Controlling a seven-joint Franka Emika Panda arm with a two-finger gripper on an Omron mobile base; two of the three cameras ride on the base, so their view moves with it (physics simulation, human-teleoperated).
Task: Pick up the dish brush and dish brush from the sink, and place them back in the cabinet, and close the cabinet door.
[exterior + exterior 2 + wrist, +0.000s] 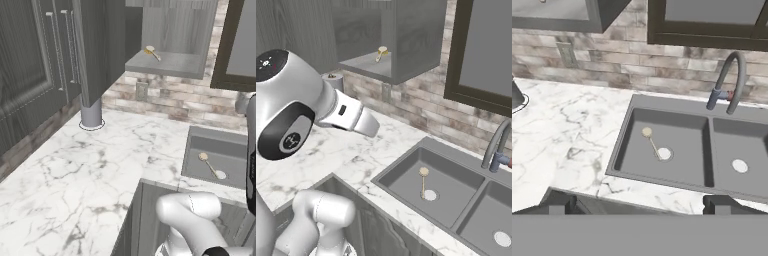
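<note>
On the cabinet shelf (pixel 175 64) one brush (pixel 152 52) is seen, another (pixel 652 143) lies in the sink's (pixel 662 112) left basin, and the tool (pixel 637 204) is held spread.

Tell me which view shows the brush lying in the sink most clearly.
The hand view: it looks into the sink at a slant from the front, so the dish brush shows whole, its handle end at the drain disc. The right base view shows it whole but more obliquely. In the left base view it lies near the picture's edge.
</note>
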